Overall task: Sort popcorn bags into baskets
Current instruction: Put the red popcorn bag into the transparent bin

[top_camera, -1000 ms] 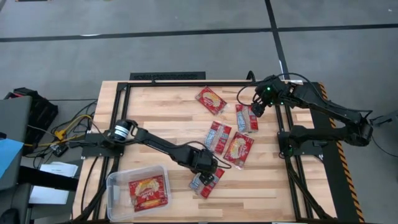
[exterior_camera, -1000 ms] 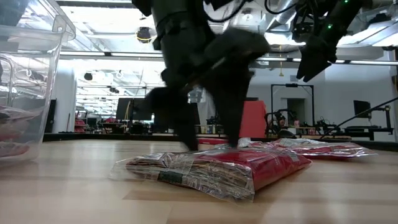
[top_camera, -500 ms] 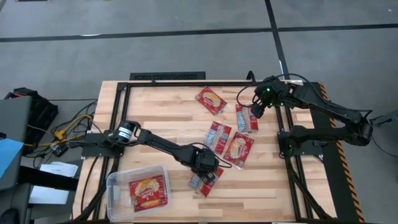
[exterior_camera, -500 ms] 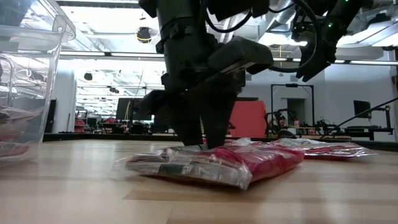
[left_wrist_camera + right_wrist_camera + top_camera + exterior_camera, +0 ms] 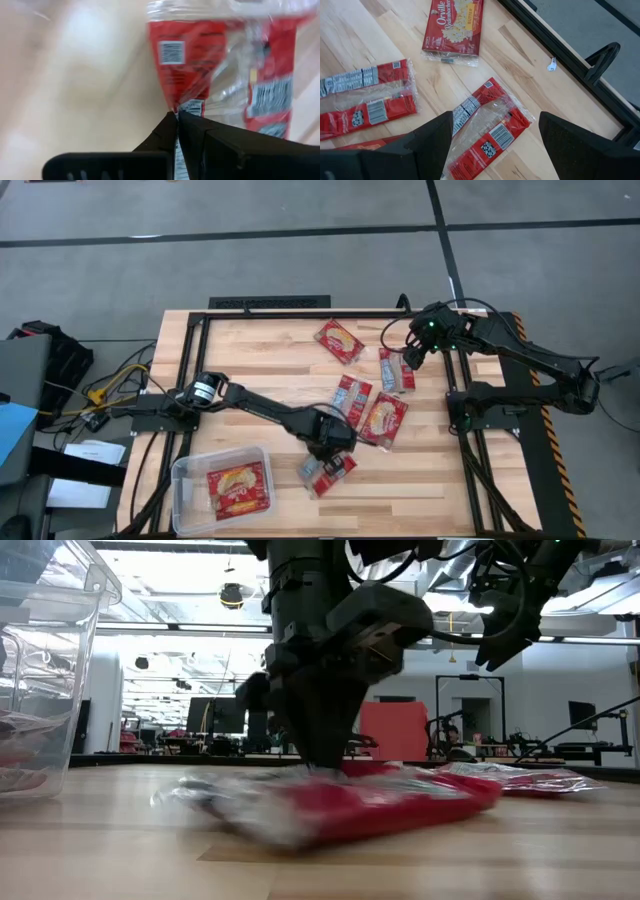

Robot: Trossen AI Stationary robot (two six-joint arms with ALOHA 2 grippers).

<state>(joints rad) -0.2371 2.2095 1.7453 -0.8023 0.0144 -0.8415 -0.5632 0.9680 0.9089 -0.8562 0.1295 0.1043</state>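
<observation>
Wooden bench [image 5: 250,360]: left gripper [image 5: 327,452] fingers now pinching near popcorn bag [image 5: 327,473], dragging it; right gripper [image 5: 414,356] spread, hovering far right.

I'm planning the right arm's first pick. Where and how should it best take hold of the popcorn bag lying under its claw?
Probably from straight above, pinching a short end's clear crimped film. The popcorn bag lies flat on the table with no side to clamp, and the right claw hangs open right over it. The left claw grips its packet by the film edge.
</observation>
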